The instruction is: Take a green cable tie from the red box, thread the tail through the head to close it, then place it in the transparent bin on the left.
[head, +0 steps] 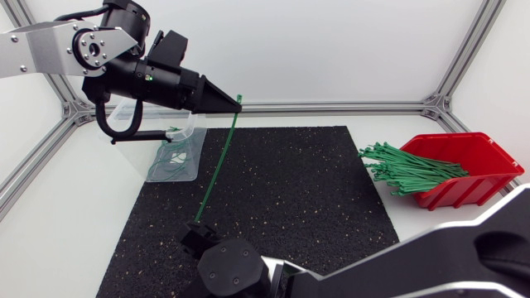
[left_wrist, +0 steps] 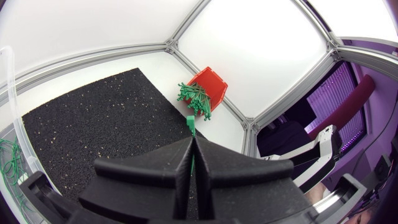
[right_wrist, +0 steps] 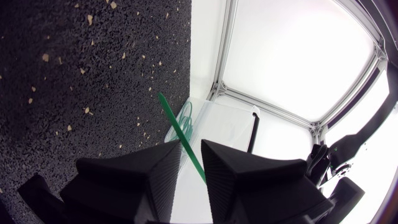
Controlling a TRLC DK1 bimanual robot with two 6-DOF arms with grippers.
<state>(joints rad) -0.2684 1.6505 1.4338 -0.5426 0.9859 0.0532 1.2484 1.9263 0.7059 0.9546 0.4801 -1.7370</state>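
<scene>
My left gripper (head: 235, 102) is up at the back left, shut on the head end of a green cable tie (head: 217, 161). The tie slants down across the mat to my right gripper (head: 197, 232) at the front. In the right wrist view the tie (right_wrist: 180, 127) runs through the gap between the fingers of my right gripper (right_wrist: 191, 148), which stand apart around it. In the left wrist view my left gripper (left_wrist: 194, 163) has its fingers pressed together, and the tie's head (left_wrist: 190, 124) pokes out ahead of them. The red box (head: 464, 161) with a bundle of green ties (head: 406, 168) is at the right.
The transparent bin (head: 186, 136) stands at the mat's back left, just under my left gripper, with closed green ties (head: 170, 157) inside. A black speckled mat (head: 290, 190) covers the middle of the table. An aluminium frame (head: 348, 105) runs along the table's back.
</scene>
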